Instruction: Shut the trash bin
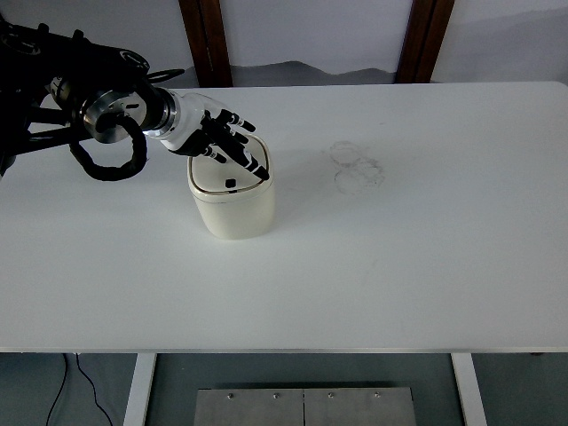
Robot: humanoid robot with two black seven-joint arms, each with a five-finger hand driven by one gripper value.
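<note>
One arm in view: the left arm [98, 106] enters from the left edge and reaches over the white table [399, 266]. The left hand [217, 138] slants down to the cream trash bin [232, 200], fingers [244, 155] extended and slightly spread across the lid [226, 177], gripping nothing. Lid sits level on the bin's rim, appearing shut. The bin stands upright on the table's left-centre area. Faint pencil-like scribbles [357, 167] mark the tabletop to the bin's right, well apart from it.
</note>
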